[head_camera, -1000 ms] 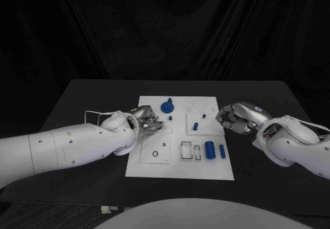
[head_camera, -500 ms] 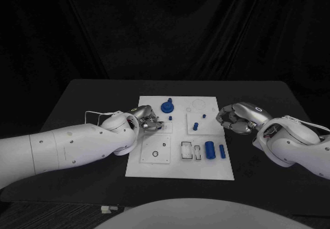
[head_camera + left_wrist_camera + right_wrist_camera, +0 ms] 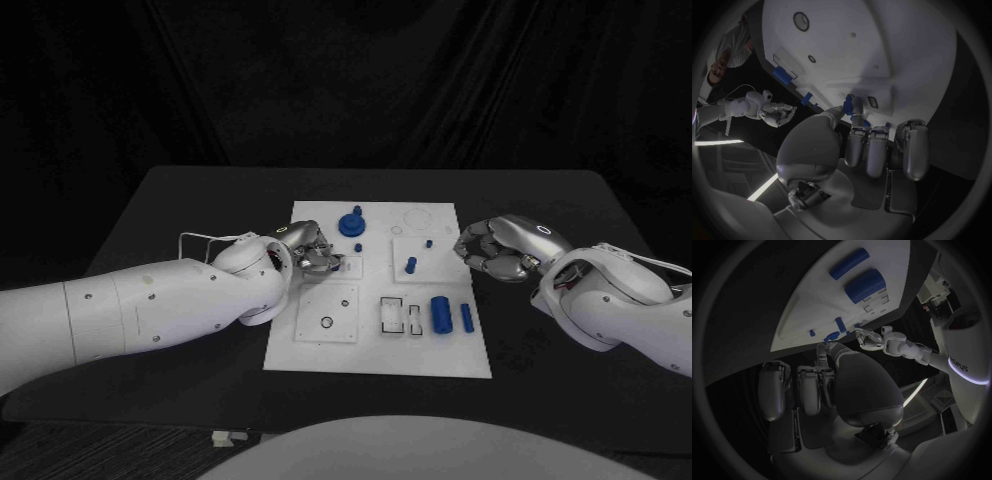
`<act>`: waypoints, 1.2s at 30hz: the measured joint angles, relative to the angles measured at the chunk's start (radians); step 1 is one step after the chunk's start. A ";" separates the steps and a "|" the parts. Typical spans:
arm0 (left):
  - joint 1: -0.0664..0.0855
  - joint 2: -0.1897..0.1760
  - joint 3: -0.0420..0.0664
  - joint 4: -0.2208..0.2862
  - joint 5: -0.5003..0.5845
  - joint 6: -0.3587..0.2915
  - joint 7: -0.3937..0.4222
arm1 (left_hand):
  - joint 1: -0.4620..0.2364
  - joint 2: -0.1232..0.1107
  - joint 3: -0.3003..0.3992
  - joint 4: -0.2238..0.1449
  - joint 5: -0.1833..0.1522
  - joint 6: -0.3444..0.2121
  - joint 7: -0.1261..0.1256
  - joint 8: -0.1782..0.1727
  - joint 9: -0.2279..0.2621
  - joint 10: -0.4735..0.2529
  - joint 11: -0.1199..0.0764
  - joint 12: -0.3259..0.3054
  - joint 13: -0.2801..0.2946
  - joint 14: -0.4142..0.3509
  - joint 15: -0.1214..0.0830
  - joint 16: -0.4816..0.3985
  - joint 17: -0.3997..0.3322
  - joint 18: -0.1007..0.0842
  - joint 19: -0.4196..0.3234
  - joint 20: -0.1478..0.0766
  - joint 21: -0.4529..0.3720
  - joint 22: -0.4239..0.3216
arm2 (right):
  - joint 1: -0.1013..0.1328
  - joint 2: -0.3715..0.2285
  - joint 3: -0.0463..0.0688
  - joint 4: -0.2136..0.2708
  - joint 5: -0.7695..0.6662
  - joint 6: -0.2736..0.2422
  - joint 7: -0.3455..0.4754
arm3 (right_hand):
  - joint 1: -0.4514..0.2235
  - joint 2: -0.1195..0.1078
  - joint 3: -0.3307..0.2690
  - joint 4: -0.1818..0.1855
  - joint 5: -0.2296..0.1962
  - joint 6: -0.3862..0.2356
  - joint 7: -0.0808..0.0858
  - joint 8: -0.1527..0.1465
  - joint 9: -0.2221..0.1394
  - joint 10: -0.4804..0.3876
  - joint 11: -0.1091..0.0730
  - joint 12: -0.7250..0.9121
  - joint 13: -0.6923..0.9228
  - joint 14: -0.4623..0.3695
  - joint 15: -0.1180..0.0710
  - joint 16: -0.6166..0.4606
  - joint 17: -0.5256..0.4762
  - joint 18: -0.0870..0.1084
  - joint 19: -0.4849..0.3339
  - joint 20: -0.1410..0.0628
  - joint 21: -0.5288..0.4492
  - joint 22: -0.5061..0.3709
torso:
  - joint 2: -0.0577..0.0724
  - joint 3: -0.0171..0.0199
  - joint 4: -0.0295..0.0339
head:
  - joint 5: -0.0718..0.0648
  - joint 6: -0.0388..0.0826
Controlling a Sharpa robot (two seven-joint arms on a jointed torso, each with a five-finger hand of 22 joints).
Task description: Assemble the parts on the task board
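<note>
Hands: left hand (image 3: 306, 250) sits over the board's left edge at about 9 o'clock from the board's middle, fingers curled together; the left wrist view shows a small blue part (image 3: 847, 104) nipped between thumb and a fingertip, well above the board's surface.
Right hand: right hand (image 3: 499, 247) hangs over the dark worktop just off the board's right edge, about 3 o'clock; fingers curled in, nothing in them as far as the right wrist view shows.
Board: white board (image 3: 325, 350) lies in the middle of the worktop (image 3: 188, 200), long side running 12 to 6.
Knob: blue knob (image 3: 351, 222) stands near the board's 12 o'clock end, well beyond the left hand's fingertips.
Pegs: short peg (image 3: 410, 265) stands near the board's centre; tiny peg (image 3: 427, 242) at 1 o'clock from it, apart.
Cylinders: thick cylinder (image 3: 440, 314) and thin cylinder (image 3: 466, 317) lie side by side toward 4 o'clock, near each other; whether they touch I cannot tell.
Slot: black-rimmed slot (image 3: 392, 314) just left of the thick cylinder.
Ring: small dark ring (image 3: 326, 322) on the plate at 7 o'clock.
</note>
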 measured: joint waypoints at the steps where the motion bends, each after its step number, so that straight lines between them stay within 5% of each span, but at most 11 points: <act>1: 0.000 0.000 0.000 0.000 0.000 0.000 0.000 | 0.000 0.000 0.000 0.000 0.000 0.000 0.000 0.000 0.000 0.000 0.000 0.000 0.000 0.000 0.000 0.000 0.000 0.000 0.000 0.000 0.000 0.000 | 0.000 0.000 0.000 0.000 0.000 0.000 0.000 | 0.000 0.000 0.000 0.000 0.000 0.000 0.000 0.000 0.000 0.000 0.000 0.000 0.000 0.000 0.000 0.000 0.000 0.000 0.000 0.000 0.000 0.000 | 0.000 0.0001 0.0000 | 0.000 0.000; 19: -0.001 -0.004 0.001 -0.002 -0.001 0.003 0.001 | -0.005 -0.005 -0.005 0.005 -0.009 0.001 -0.001 0.000 0.000 0.000 0.000 0.000 0.000 0.000 0.000 0.000 0.000 0.000 0.000 0.000 -0.004 0.000 | 0.000 -0.002 0.000 0.001 0.000 0.001 -0.001 | 0.000 0.000 0.003 -0.003 0.000 0.004 0.004 0.000 0.000 0.000 0.000 0.000 0.000 0.000 0.000 0.000 0.000 0.000 0.000 0.000 0.000 0.000 | 0.000 0.0004 0.0000 | -0.002 0.000; 31: -0.001 -0.004 0.003 -0.003 -0.003 0.013 0.000 | -0.074 -0.014 -0.086 0.097 -0.143 -0.002 0.005 -0.017 0.000 -0.001 0.007 -0.004 0.000 0.000 0.000 0.000 0.000 0.000 0.000 0.000 -0.008 0.000 | 0.000 -0.003 0.000 0.002 0.000 0.001 -0.001 | 0.000 0.000 0.003 -0.003 0.000 0.004 0.004 0.000 0.000 0.000 0.000 0.000 0.000 0.000 0.000 0.000 0.000 0.000 0.000 0.000 0.000 0.001 | 0.000 0.0005 -0.0002 | -0.002 0.000; 36: 0.000 -0.003 0.004 -0.004 -0.004 0.018 0.001 | -0.112 -0.004 -0.133 0.102 -0.190 0.000 0.007 -0.017 0.000 0.000 0.007 -0.004 0.000 0.000 0.000 0.000 0.000 0.000 0.000 0.000 -0.012 0.000 | 0.000 -0.004 0.000 0.002 0.000 0.001 -0.001 | 0.000 0.000 0.003 -0.003 0.000 0.004 0.004 0.000 0.000 0.000 0.000 0.000 0.000 0.000 0.000 0.000 0.000 0.000 0.000 0.000 0.000 0.001 | 0.000 0.0005 -0.0001 | -0.003 0.000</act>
